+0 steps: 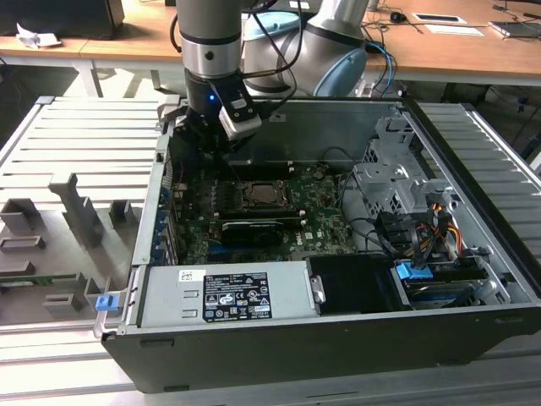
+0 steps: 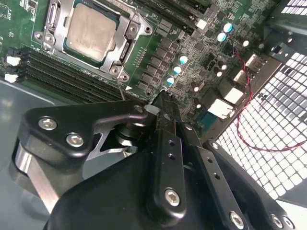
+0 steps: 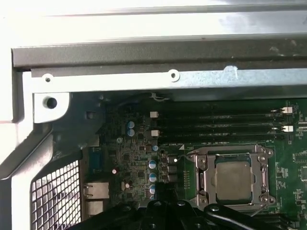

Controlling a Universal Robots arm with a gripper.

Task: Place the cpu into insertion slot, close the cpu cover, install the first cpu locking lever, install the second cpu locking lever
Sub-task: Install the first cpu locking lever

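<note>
From my remote seat I see the hand (image 2: 164, 98) low inside the open computer case (image 1: 473, 194), hanging over the green motherboard (image 2: 201, 52). In the second wrist view its fingers (image 2: 165, 143) are drawn together at the tips. I see nothing pinched between them, and the tips hover just above the board without touching anything I can make out.

The cpu (image 2: 91, 31) lies a little beyond the fingertips and apart from them, seated flat in the insertion slot (image 1: 286, 201) with its silvery top showing. The cpu cover (image 2: 127, 45) lies folded down around it, framing the chip through its square opening.

A thin metal rod (image 2: 120, 88) runs from the socket's near corner toward the hand. Its end is hidden behind the hand's black body, so I cannot tell whether they touch.
</note>
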